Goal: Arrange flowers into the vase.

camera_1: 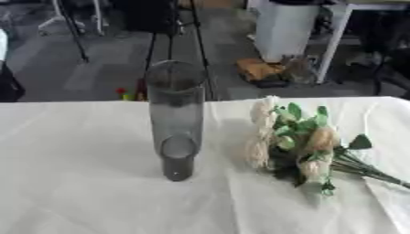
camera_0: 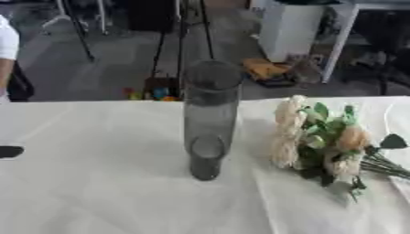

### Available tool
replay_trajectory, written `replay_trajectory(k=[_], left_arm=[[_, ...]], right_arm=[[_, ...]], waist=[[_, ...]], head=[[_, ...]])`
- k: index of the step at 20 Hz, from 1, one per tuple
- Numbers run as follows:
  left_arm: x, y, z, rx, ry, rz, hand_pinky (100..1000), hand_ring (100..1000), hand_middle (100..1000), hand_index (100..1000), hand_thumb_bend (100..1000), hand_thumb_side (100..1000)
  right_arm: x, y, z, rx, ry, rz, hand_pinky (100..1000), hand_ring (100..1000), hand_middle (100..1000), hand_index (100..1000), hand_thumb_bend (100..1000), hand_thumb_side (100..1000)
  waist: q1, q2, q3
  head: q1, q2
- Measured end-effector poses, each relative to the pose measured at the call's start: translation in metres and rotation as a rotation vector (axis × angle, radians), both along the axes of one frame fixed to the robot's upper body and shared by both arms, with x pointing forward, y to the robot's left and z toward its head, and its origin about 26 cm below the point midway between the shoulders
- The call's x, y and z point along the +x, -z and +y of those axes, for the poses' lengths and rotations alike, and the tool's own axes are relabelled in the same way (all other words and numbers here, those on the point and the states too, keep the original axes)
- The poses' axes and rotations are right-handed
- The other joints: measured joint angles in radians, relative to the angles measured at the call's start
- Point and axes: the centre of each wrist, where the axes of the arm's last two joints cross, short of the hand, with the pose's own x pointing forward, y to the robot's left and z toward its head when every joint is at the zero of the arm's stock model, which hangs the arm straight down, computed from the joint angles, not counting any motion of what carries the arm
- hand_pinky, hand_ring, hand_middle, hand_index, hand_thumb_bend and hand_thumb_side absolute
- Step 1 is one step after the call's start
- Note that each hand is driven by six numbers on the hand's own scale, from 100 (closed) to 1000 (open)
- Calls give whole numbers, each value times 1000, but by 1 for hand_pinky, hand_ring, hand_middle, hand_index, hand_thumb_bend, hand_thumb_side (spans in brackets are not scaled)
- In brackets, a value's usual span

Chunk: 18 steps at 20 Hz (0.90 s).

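A tall, dark, see-through glass vase [camera_0: 211, 119] stands upright near the middle of the table with nothing in it. To its right a bunch of artificial flowers [camera_1: 293, 140] lies flat on the cloth. Its cream and peach blooms point toward the vase, and its green leaves and dark stems [camera_1: 370, 172] trail off to the right edge. A small gap separates the blooms from the vase. Neither of my hands shows in either view.
A wrinkled white cloth covers the table [camera_0: 104, 192]. A small dark shape [camera_0: 9, 151] sits at the left edge; I cannot tell what it is. Beyond the far table edge are stands, a white cabinet [camera_0: 288, 27] and floor clutter.
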Motion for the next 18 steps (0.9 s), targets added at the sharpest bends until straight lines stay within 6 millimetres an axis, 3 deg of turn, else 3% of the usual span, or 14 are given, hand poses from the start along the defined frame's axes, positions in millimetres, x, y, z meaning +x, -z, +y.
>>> replay_trajectory(k=[7, 13, 18], left_arm=[[0, 0, 1, 8, -2, -1, 667, 1000, 928, 962, 162, 939], [0, 0, 1, 8, -2, -1, 667, 1000, 927, 962, 162, 936], [0, 0, 3, 15, -4, 3, 667, 1000, 928, 962, 161, 936]], right_arm=[[-7, -12, -8, -242, 169, 63, 953, 1000, 797, 1000, 545, 1000], [2, -26, -15, -429, 250, 107, 965, 1000, 840, 1000, 543, 982], [17, -41, -31, -605, 279, 173, 986, 1000, 938, 1000, 560, 870]], waist=[[1, -7, -9], [2, -14, -17], [1, -23, -19]], head=[[-14, 18], [-16, 25], [-19, 28]])
